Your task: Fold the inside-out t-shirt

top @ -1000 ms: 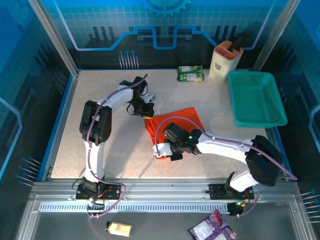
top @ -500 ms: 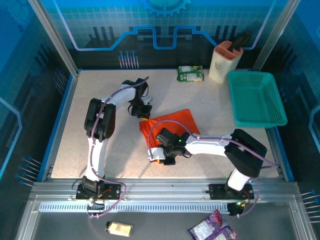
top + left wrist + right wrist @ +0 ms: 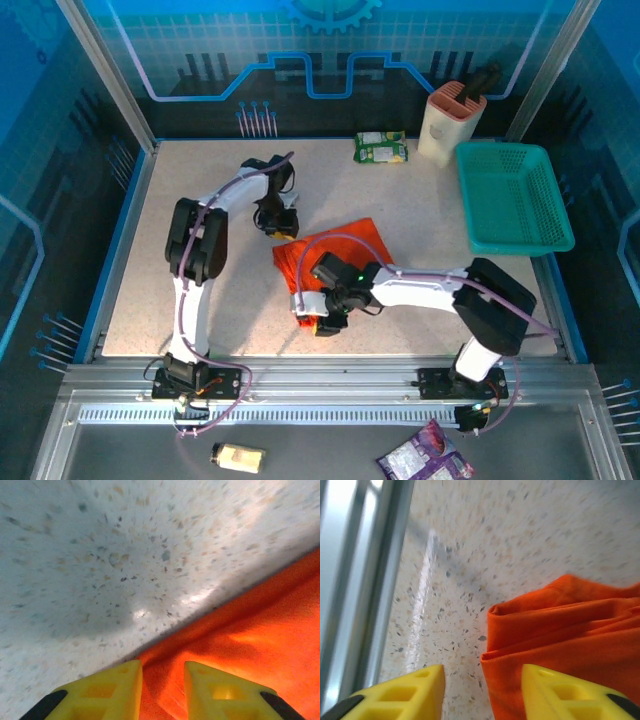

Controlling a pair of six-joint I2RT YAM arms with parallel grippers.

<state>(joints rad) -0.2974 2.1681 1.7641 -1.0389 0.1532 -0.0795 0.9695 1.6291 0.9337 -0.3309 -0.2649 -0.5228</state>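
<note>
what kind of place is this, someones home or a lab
Most likely a robotics lab work cell, not a home: aluminium frame posts and blue printed panels enclose a speckled table, with the left arm and right arm bolted at its near edge.

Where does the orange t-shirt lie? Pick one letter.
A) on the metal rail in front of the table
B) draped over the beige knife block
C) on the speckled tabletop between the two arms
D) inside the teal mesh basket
C: the t-shirt lies on the bare table between the two arms, well apart from the basket at the far right.
</note>
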